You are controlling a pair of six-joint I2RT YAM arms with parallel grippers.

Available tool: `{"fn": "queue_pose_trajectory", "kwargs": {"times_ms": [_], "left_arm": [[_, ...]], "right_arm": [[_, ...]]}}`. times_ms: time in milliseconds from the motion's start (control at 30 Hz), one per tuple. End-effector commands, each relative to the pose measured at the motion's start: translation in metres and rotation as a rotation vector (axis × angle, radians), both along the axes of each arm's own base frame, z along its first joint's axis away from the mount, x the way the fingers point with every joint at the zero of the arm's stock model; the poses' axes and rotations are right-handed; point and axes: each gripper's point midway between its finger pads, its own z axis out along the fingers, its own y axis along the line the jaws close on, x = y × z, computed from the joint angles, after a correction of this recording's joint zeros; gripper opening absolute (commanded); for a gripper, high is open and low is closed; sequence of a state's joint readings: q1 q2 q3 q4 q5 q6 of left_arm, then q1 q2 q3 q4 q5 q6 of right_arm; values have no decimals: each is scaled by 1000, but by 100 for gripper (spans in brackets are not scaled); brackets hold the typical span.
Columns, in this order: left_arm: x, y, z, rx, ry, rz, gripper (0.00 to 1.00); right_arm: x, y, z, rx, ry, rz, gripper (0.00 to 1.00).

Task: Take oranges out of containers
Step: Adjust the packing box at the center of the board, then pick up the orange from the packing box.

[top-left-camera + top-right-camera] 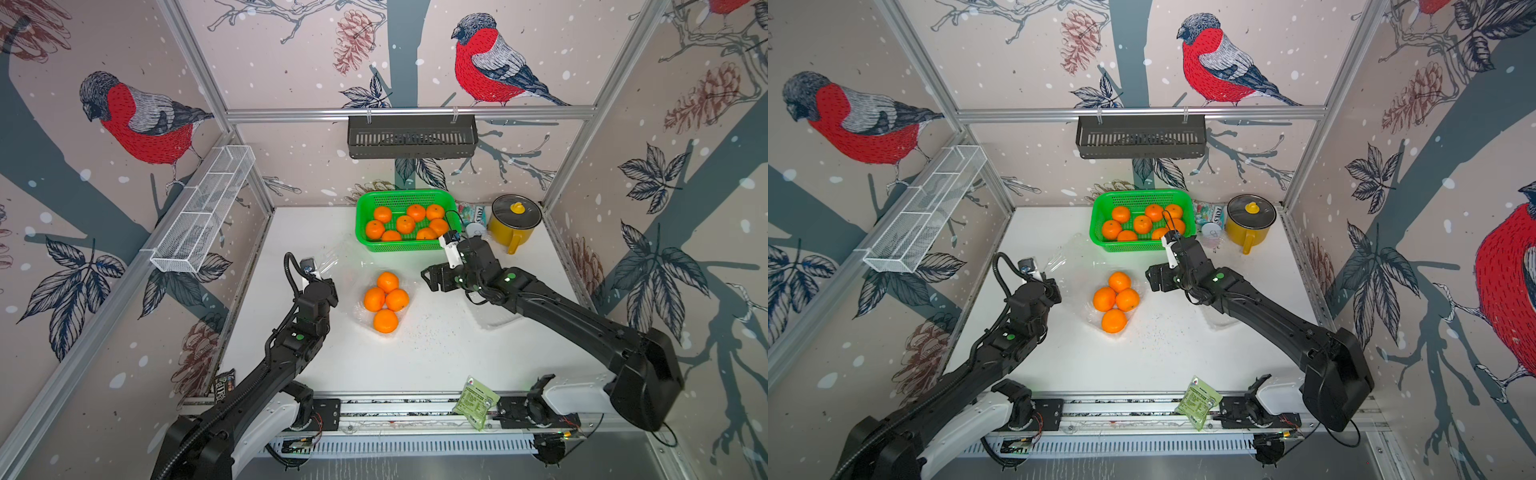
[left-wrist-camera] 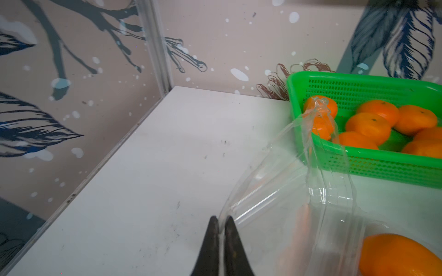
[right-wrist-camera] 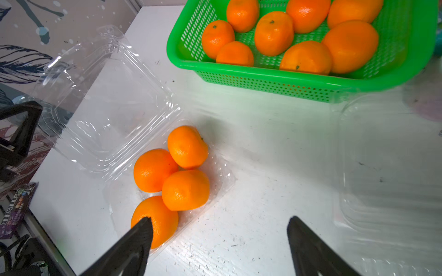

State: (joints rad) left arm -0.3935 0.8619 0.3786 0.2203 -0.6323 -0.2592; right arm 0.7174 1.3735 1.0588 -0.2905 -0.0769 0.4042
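**While the lid is pinned back, four oranges wait in the open tray**

Since four oranges (image 3: 185,190) lie packed and touching in the ribbed tray of the open container (image 3: 222,178), near the middle of the table (image 1: 415,365), the emptying of this box is judged not yet begun. Its hinged lid (image 3: 107,107) is folded back toward the left arm, and its edge is pinched between the closed jaws of the left gripper (image 2: 221,219). The right gripper (image 3: 220,221) is poised just beside the tray, its jaws spread wide with nothing between them.

The next pick is best made on an orange at either end of the cluster (the two in the middle are hemmed in by neighbours), where bare sides are offered to both fingers. The jaws should be brought down astride the fruit, low enough to pass its widest part, and closed gently, since the glossy skin could slip or be bruised. A straight upward lift is advised, so that the thin tray is not dragged along. The pinch on the lid should be kept, so that the lid cannot spring shut.

Beyond the tray, eight oranges are gathered in the green basket (image 1: 399,194), which is judged the likely place for the rest. A second container (image 3: 387,167), clear and apparently empty, lies under the right arm.
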Motion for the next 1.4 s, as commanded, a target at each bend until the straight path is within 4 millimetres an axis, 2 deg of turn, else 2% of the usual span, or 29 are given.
{"fn": "queue_pose_trajectory", "kwargs": {"times_ms": [0,233,267,300,333,367,400,533,700,833,967,1367], "left_arm": [[-14,27,-5,-27,-23,163,0],[-21,31,-19,-83,-20,195,0],[-21,31,-20,-84,-12,196,15],[-22,31,-21,-86,-6,195,43],[-23,31,-22,-92,0,199,62],[-24,33,-23,-104,4,215,84],[-26,34,-23,-111,7,222,97],[-30,36,-15,-129,-8,231,98],[-42,46,14,-200,-112,274,98],[-56,58,32,-282,-213,329,98],[-64,60,43,-316,-253,316,98],[-44,35,48,-307,-201,184,98]], "right_arm": [[-6,17,-5,-23,21,40,89],[-14,66,-31,-104,83,115,89],[-14,73,-35,-125,88,126,88],[-16,80,-39,-147,93,145,88],[-16,86,-42,-164,95,161,88],[-16,93,-46,-183,100,177,88],[-15,98,-50,-207,102,185,88],[-8,107,-63,-304,98,185,88],[-9,114,-82,-410,85,208,87],[-7,113,-99,-476,94,216,85],[-1,106,-110,-553,81,216,83],[13,105,-118,-649,34,303,79]]}}
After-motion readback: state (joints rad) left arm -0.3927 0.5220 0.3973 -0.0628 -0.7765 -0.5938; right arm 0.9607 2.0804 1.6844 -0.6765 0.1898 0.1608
